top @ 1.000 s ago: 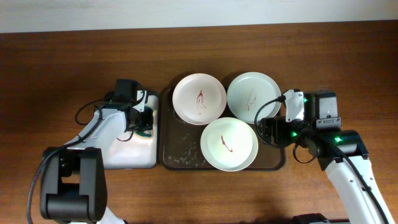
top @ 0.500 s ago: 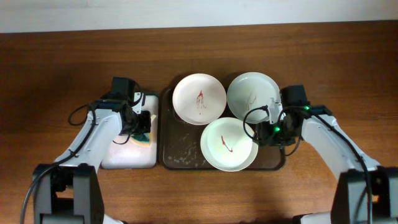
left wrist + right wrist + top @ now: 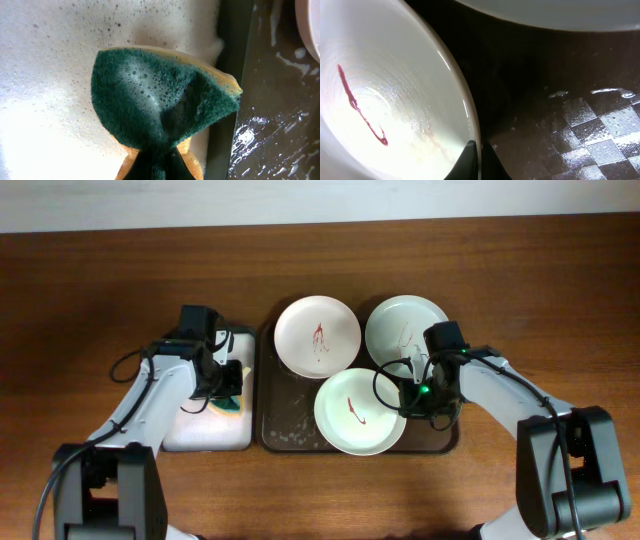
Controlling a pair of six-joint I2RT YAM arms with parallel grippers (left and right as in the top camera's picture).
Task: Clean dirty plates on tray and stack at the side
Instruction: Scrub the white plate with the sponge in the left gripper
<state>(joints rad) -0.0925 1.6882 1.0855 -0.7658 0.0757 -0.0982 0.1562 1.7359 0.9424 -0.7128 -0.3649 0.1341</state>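
Three plates lie on the dark brown tray point(image 3: 290, 425), each with a thin red smear: one at the back left point(image 3: 318, 337), one at the back right point(image 3: 405, 330), one at the front point(image 3: 360, 411). My right gripper point(image 3: 408, 398) is shut on the front plate's right rim. In the right wrist view its fingers point(image 3: 481, 155) pinch that rim, one inside the plate point(image 3: 385, 100) and one outside. My left gripper point(image 3: 228, 395) is shut on a green and yellow sponge point(image 3: 160, 100) above the foamy white tray point(image 3: 45, 75). Its fingertips point(image 3: 160, 165) are mostly buried in the sponge.
The small black-rimmed white tray point(image 3: 205, 430) sits just left of the brown tray, their rims side by side. Wet soapy patches shine on the brown tray's floor point(image 3: 600, 130). The back right plate's edge point(image 3: 560, 12) lies close behind the right gripper.
The right gripper moved left onto the front plate's rim and went from open to shut on it; the plate slid slightly left. The left arm shifted a little with the sponge, then held.
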